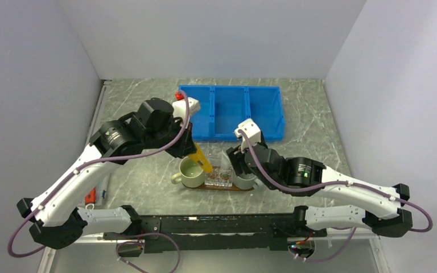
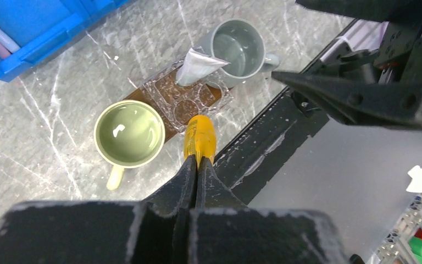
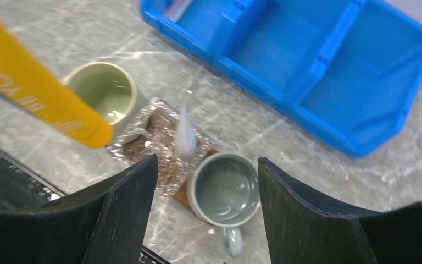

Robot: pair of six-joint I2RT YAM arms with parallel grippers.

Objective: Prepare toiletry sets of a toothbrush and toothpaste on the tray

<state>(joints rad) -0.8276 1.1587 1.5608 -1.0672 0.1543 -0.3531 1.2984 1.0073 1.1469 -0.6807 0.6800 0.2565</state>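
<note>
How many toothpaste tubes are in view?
2. The left gripper clamps the yellow tube in its jaws near the green mug; the white tube stands in the clear holder beside the grey mug. Others may be hidden.

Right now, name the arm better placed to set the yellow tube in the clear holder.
Left. The left hand is shut on the yellow tube, tip aimed at the clear holder. The right hand is open and empty over the grey mug.
</note>
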